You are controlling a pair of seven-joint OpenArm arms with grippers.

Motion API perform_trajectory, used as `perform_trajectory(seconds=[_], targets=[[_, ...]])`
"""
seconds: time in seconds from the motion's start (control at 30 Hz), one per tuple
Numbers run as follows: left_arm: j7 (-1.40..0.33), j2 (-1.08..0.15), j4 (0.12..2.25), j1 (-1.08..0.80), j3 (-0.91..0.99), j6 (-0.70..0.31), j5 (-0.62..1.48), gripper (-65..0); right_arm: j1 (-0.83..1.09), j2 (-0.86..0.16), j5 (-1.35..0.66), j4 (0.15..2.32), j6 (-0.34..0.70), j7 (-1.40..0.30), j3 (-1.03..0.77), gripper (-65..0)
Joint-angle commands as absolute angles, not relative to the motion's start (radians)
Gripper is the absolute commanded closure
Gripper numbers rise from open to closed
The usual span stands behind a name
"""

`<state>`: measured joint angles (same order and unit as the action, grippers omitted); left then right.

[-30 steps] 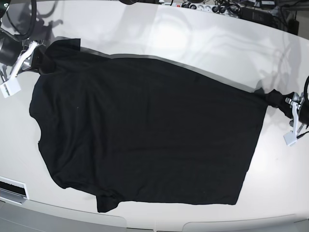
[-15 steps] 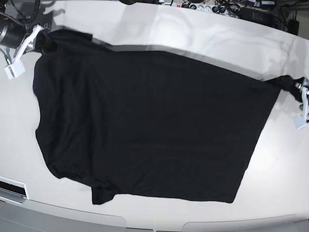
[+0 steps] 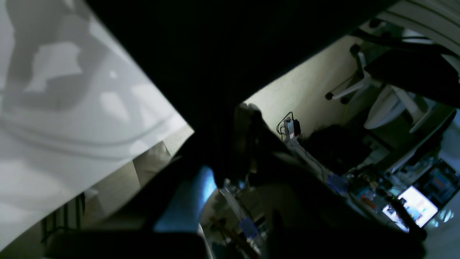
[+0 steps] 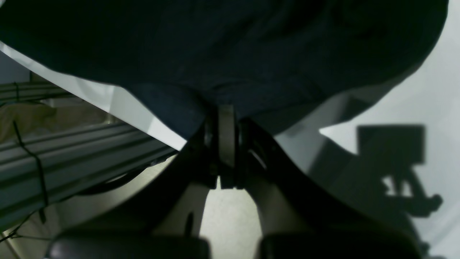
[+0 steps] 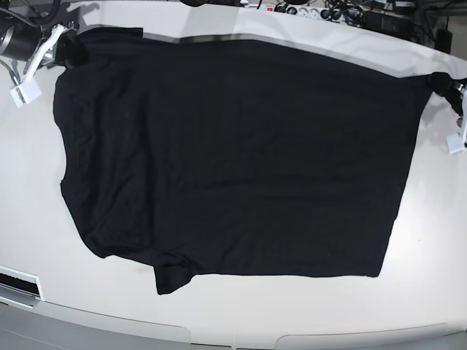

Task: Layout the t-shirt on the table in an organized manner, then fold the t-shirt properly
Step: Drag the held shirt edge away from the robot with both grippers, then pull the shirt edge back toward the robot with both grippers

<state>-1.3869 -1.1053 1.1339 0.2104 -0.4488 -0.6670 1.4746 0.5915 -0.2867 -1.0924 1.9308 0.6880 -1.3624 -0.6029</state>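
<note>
White and glossy, the desk fills nearly the whole base view, its curved near edge running along the bottom. One black t-shirt lies spread over the desk's middle, reaching from about 9 o'clock to 3 o'clock and up to the far edge at 12 o'clock. Its far edge is drawn taut between two corners. A sleeve flap pokes out at about 7 o'clock, and the near hem runs fairly straight toward 5 o'clock.

Two claws hold the shirt, one at each far corner. The right claw, at 10 o'clock in the base view, is pinched together on the shirt's corner; in the right wrist view the dark fabric bunches straight into the shut fingers, and the claw's shadow falls on the white surface at 4 o'clock. The left claw, at 2 o'clock in the base view, is likewise clamped on the opposite corner, where the cloth narrows to a small knot. The left wrist view is dark: black cloth covers the upper middle, and the fingers themselves are hard to make out.

Beyond the desk's far edge, at 1 o'clock, lie a white power strip and a tangle of cables. A white tag hangs from each claw, two in all. In the left wrist view, a lit screen glows at 4 o'clock and a chair base shows at 2 o'clock.
</note>
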Motion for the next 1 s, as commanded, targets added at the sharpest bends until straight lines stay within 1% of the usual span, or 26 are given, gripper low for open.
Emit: perform_trajectory(seconds=[0.0, 0.2, 0.3, 0.47, 0.53, 0.67, 0.8, 0.97], targets=[[-1.396, -1.139, 1.147, 0.210, -0.437, -0.669, 1.484, 0.0, 0.609, -0.302, -1.107, 1.948, 0.689, -1.356, -0.609, 0.0], [-1.396, -1.162, 1.235, 0.107, -0.437, -0.670, 1.484, 0.0, 0.691, -0.302, -1.106, 1.949, 0.698, -1.356, -0.609, 0.0], [-1.396, -1.197, 1.303, 0.060, -0.437, -0.670, 1.484, 0.0, 0.715, -0.302, -1.106, 1.949, 0.698, -1.360, -0.609, 0.0], [-1.396, -1.274, 1.370, 0.039, -0.437, -0.671, 1.484, 0.0, 0.762, -0.302, -1.107, 1.949, 0.698, -1.359, -0.609, 0.0], [-1.396, -1.293, 1.380, 0.042, -0.437, -0.693, 1.484, 0.0, 0.774, -0.302, -1.107, 1.949, 0.698, -1.359, -0.609, 0.0], [-1.396, -1.295, 1.380, 0.050, -0.437, -0.698, 1.484, 0.0, 0.773, -0.302, -1.107, 1.954, 0.698, -1.360, -0.609, 0.0], [-1.396, -1.271, 1.380, 0.050, -0.437, -0.698, 1.484, 0.0, 0.776, -0.302, -1.107, 1.982, 0.698, -1.362, -0.609, 0.0], [-1.396, -1.228, 1.380, 0.050, -0.437, -0.698, 1.484, 0.0, 0.770, -0.302, -1.105, 1.988, 0.698, -1.275, -0.609, 0.0]])
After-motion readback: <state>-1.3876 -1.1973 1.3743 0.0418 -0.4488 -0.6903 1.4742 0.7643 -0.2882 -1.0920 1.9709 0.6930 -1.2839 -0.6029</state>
